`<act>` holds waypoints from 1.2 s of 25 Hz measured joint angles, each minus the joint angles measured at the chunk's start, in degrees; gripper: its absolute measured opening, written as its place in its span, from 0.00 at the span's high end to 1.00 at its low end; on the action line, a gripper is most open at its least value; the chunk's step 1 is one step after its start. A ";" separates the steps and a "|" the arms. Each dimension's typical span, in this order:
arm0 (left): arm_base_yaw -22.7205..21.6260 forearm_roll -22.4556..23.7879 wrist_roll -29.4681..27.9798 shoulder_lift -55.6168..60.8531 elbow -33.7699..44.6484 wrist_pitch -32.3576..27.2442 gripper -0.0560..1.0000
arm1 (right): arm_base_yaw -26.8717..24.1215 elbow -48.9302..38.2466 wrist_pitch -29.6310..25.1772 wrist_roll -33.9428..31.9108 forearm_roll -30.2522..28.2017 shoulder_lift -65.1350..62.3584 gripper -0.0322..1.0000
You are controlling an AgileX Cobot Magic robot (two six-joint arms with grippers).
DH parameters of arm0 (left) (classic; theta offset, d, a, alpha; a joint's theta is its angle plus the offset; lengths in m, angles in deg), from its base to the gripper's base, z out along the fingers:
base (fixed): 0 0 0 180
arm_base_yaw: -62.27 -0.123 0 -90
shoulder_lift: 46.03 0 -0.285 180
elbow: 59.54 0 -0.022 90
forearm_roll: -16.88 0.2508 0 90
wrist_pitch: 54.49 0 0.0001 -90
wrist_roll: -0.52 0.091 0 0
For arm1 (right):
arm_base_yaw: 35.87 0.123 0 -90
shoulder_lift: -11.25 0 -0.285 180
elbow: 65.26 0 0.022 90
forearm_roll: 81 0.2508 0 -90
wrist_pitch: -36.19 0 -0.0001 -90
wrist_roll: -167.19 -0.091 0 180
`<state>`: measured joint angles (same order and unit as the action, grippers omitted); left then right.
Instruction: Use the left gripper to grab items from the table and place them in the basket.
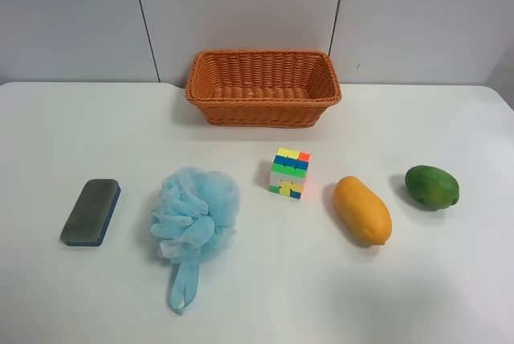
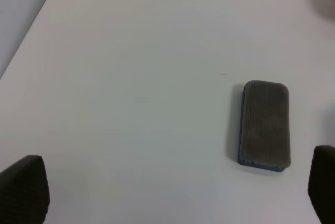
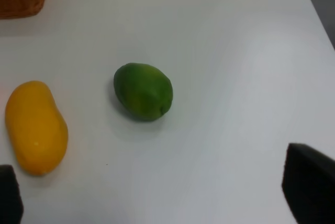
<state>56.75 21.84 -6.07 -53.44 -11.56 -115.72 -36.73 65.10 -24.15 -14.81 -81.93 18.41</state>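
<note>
The pouf is sitting clear of the eraser, giving the left gripper, jaws gaping empty, room to grab.

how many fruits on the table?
2. The orange fruit lies beside the puzzle cube, toward the exterior view's right; the green fruit lies just beyond it. None seems hidden.

Basket on table, back centre. Row in front of it, exterior view left to right: eraser, bath pouf, puzzle cube, oval fruit, rounder fruit. None touching. Puzzle cube nearest the basket.
</note>
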 joint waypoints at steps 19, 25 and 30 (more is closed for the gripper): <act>0.00 -1.23 0.43 -8.58 -3.63 3.60 0.01 | 0.00 0.00 0.00 0.00 0.00 0.00 0.01; 0.00 -5.92 4.86 -32.61 -10.61 5.61 0.01 | 0.00 0.00 0.00 0.00 0.00 0.00 0.01; 4.46 -12.59 10.32 -49.26 -16.50 9.85 0.01 | 0.00 0.00 0.00 0.00 0.00 0.00 0.01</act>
<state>61.20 9.25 4.25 -102.70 -28.07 -105.87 -36.73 65.10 -24.15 -14.81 -81.93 18.41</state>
